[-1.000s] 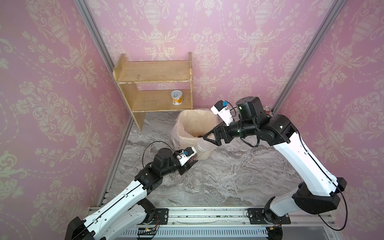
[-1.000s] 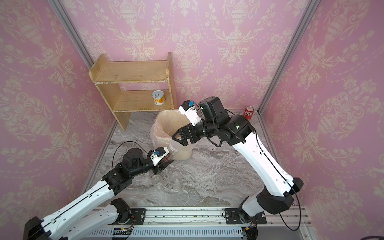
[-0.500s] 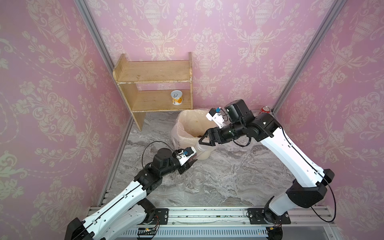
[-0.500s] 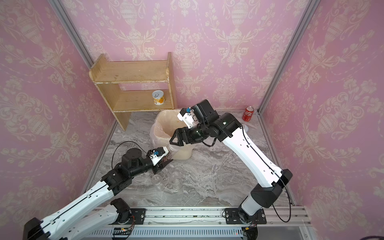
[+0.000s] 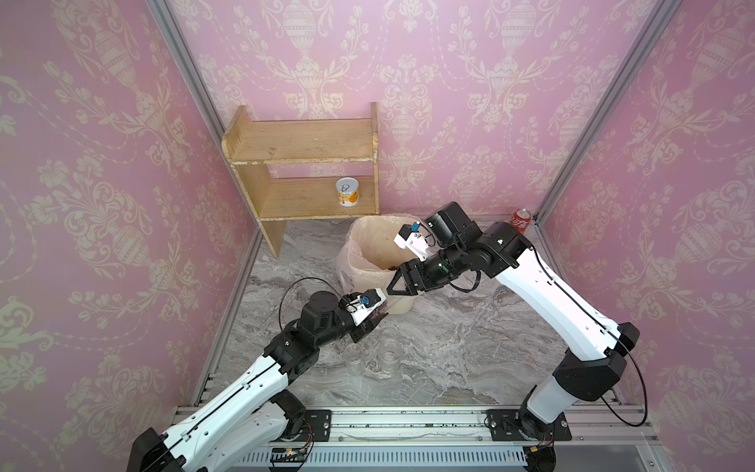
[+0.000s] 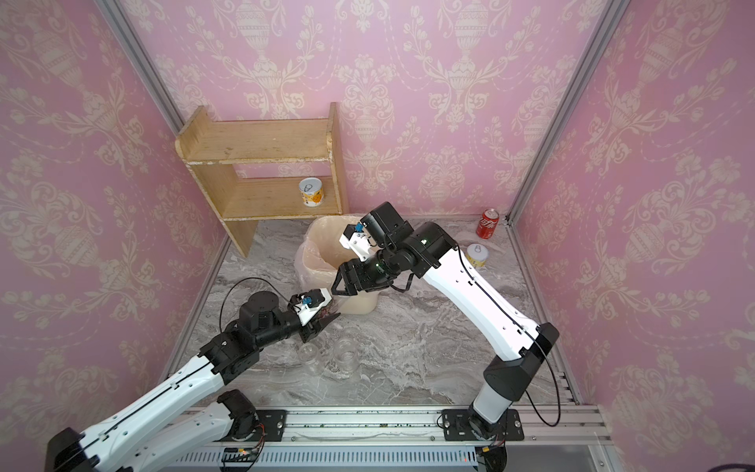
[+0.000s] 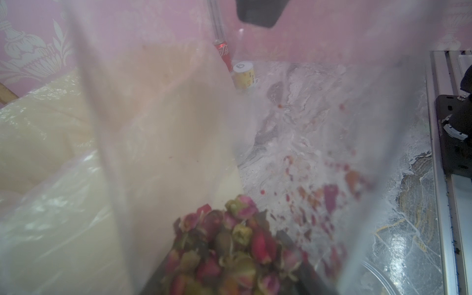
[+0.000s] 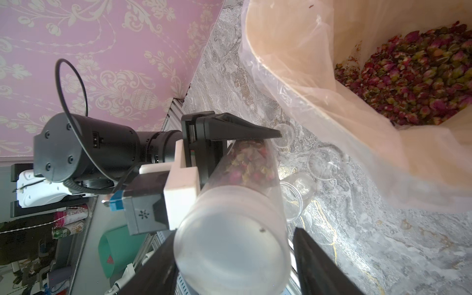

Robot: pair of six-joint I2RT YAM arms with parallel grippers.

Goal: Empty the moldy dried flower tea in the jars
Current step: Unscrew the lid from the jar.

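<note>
Overhead stereo pair, two wrist close-ups

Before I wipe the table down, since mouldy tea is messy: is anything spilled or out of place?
No spill shows on the table. The tea lies inside the lined bin. Two empty jars stand lidless. Only the jar in the left gripper lies tilted, lidded, more tea inside.

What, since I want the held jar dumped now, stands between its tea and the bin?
The lid is on the jar, shutting the tea in. The left gripper holds the jar beside the bin; the fingers of the right gripper flank the lid, not clamped. Nothing else visible blocks the way.
</note>
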